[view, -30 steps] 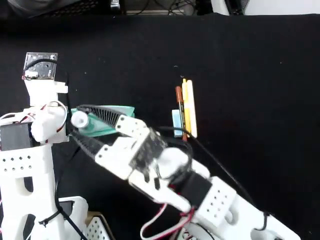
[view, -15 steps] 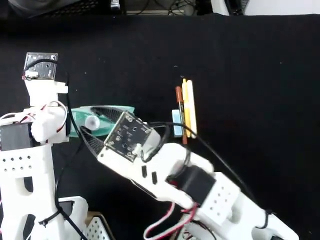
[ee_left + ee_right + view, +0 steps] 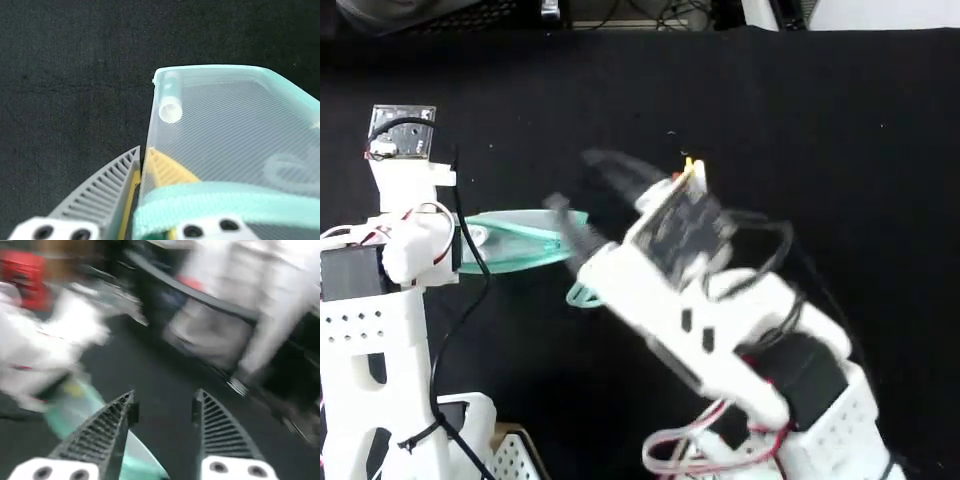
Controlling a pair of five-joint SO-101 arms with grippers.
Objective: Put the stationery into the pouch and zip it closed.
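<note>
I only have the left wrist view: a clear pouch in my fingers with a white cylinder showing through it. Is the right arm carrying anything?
Observer: No. The right wrist view shows the right gripper with its fingers open and nothing between them.
Operator: Where is it relative to the pouch?
Observer: In the high view it is blurred, just past the end of the translucent teal-edged zip pouch that is away from your grip.
Operator: Any stationery outside the pouch?
Observer: Yes. The tips of the slim yellow pens stick out from behind the right arm on the table. That arm hides whatever lies beside them.
</note>
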